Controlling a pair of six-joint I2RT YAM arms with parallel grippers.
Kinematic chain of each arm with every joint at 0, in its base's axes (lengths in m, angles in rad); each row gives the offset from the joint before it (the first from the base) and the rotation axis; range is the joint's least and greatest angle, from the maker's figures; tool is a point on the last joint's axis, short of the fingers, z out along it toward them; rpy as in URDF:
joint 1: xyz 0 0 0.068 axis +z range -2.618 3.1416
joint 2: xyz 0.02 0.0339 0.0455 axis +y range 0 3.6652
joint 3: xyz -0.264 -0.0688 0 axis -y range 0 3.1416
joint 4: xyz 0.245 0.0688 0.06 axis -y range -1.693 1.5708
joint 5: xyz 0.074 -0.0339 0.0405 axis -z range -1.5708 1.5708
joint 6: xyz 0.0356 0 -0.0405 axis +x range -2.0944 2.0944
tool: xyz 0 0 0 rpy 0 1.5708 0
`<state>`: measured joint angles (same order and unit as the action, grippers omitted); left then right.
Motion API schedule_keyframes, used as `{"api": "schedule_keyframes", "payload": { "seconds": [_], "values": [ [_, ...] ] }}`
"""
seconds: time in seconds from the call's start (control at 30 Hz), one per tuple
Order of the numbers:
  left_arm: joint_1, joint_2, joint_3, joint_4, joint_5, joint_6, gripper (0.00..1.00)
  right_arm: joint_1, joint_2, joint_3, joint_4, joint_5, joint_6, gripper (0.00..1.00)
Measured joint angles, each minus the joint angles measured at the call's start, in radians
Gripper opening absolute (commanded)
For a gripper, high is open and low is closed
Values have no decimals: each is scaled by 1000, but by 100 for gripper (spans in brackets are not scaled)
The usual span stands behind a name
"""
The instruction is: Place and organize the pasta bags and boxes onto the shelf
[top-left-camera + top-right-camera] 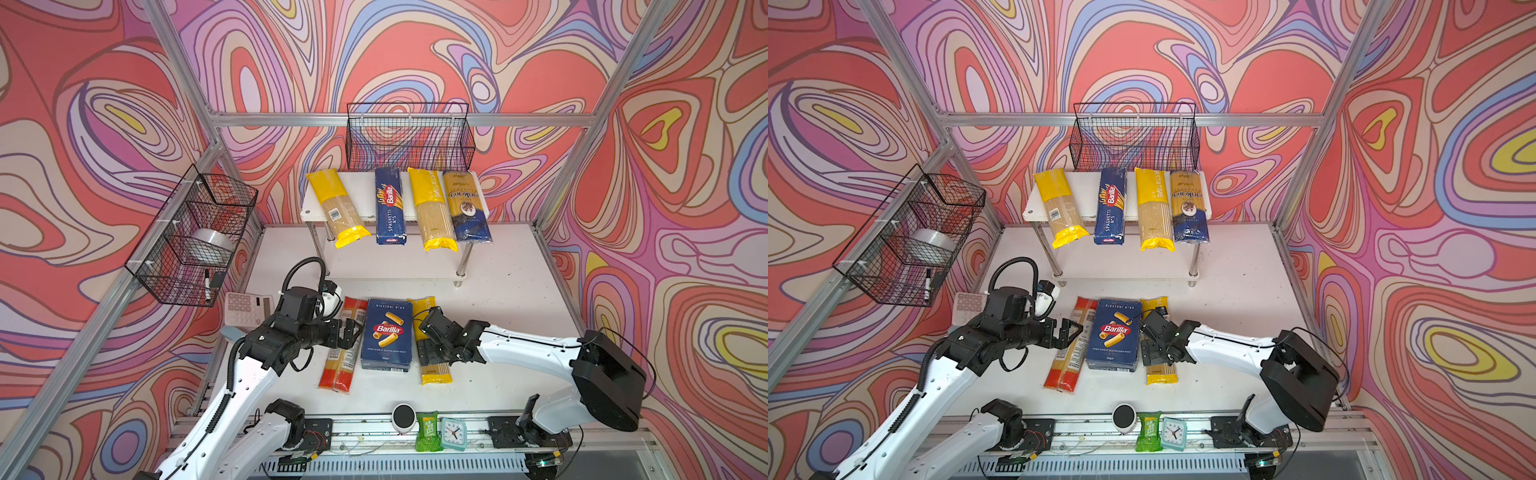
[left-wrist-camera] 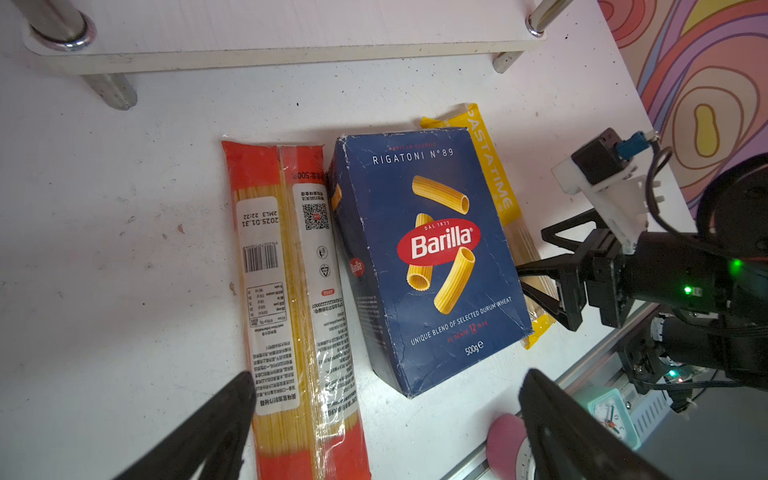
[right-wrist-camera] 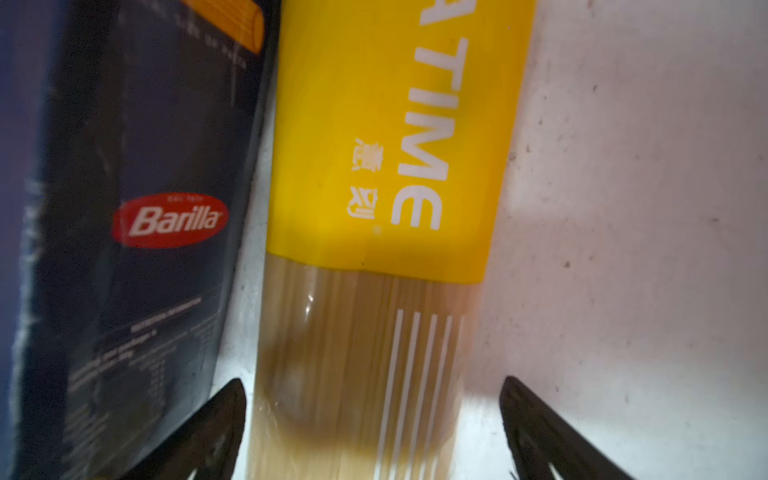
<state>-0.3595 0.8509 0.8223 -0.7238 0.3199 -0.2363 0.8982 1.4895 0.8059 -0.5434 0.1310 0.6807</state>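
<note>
Beside the rigatoni box point(image 1: 386, 334), left fingers point(image 2: 216, 424) gape over red-ended bag point(image 2: 291, 291); right fingers point(image 3: 208, 428), apart, straddle yellow-ended bag point(image 3: 374, 291).

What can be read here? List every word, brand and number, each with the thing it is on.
"RIGATONI N°89", "Barilla", "DAL 1877", "500g": rigatoni box.
"UNIQUE BLEND OF SELECTED DURUM WHEAT": same box.
"PASTATIME": yellow-ended bag beside it.
"2025.01.31": red-ended bag; fine print too small.
"Barilla", "SPAGHETTI N°5": spaghetti box on the shelf.
Gold and dark blue bag: name upside down, unclear.
</note>
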Motion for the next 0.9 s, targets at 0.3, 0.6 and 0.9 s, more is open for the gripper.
{"api": "schedule_keyframes", "payload": {
  "seconds": [0.3,0.6,0.9],
  "values": [
    [0,14,1,-10,0,0,100,0,31,-2,43,-5,0,98],
    [0,5,1,-10,-8,0,100,0,54,-23,79,-3,1,98],
    [0,2,1,-10,-13,0,100,5,58,-29,102,7,11,84]
  ]
}}
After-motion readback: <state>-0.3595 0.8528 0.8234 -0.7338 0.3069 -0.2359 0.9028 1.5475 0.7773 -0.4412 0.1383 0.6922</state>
